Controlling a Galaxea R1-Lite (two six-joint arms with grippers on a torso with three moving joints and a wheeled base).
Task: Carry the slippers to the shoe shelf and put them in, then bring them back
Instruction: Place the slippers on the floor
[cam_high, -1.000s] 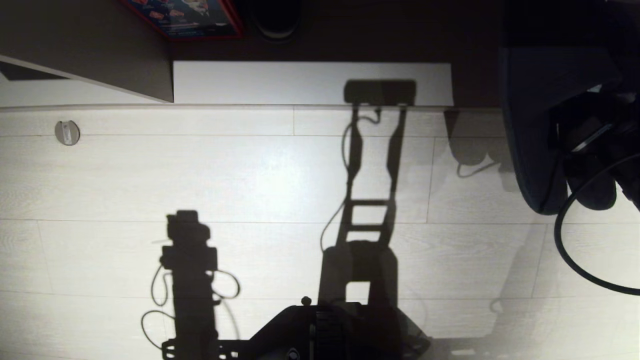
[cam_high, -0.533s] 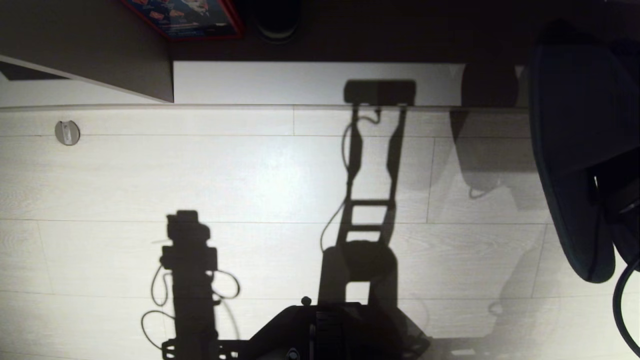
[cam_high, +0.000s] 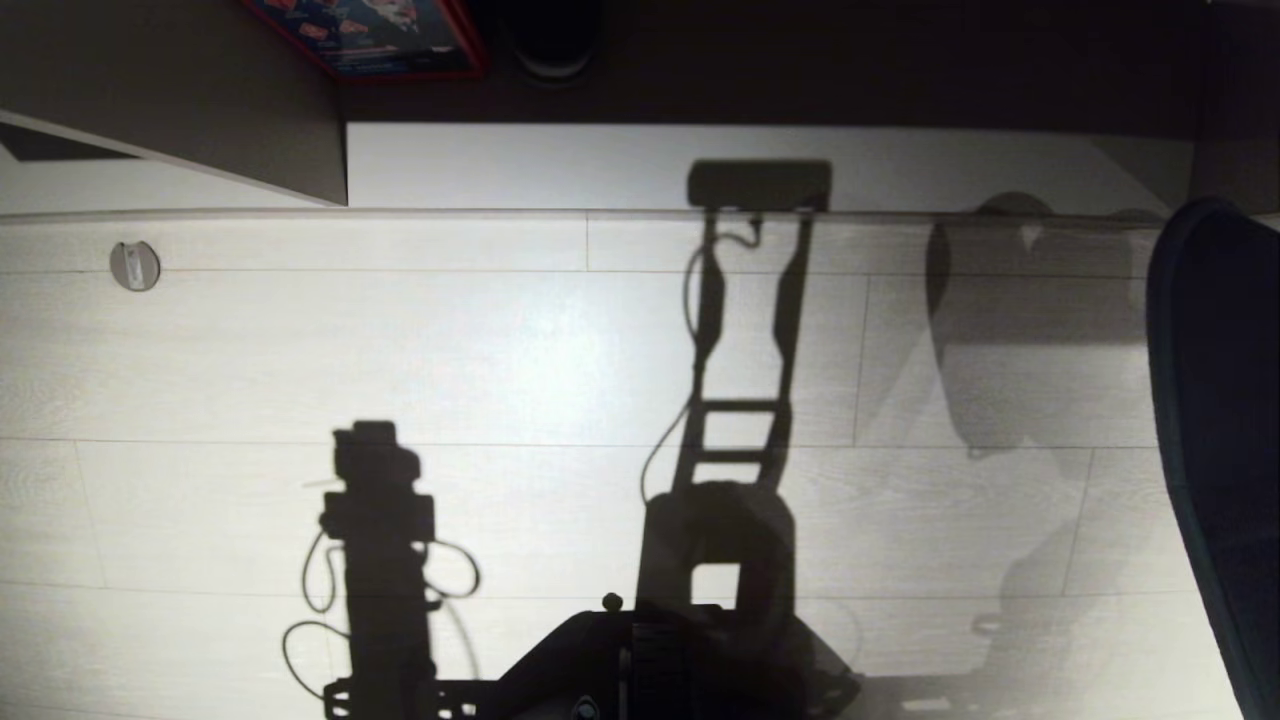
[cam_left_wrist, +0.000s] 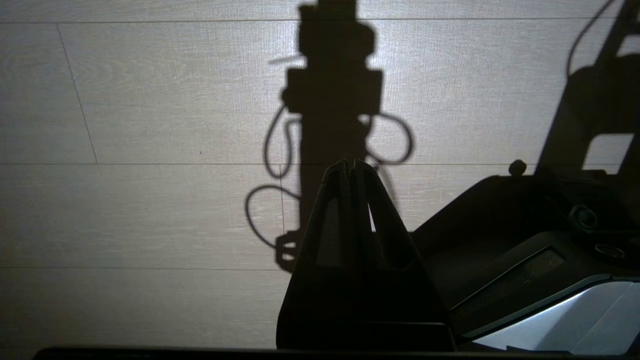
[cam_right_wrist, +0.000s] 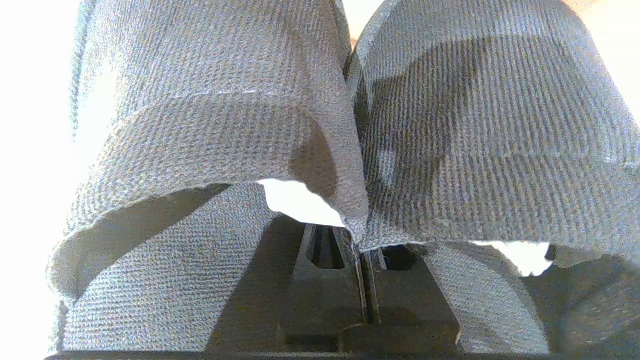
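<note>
Right wrist view: slippers clamped together

Right gripper (cam_right_wrist: 362, 260) is clenched on the slippers (cam_right_wrist: 320, 130), pinching both uppers' inner edges. Both slippers hang in front of the right end of the shoe shelf (cam_high: 620, 165). Left gripper (cam_left_wrist: 350, 167) is closed, empty, above the floor (cam_left_wrist: 150, 125).

Slippers (cam_high: 1215, 440) cut off at right edge; shelf's (cam_high: 620, 165) back dark.

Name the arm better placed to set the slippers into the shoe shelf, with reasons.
Right. The right gripper is shut on the slippers, pinching both uppers together. The left gripper is shut and empty, over bare floor, beside the robot's base.
</note>
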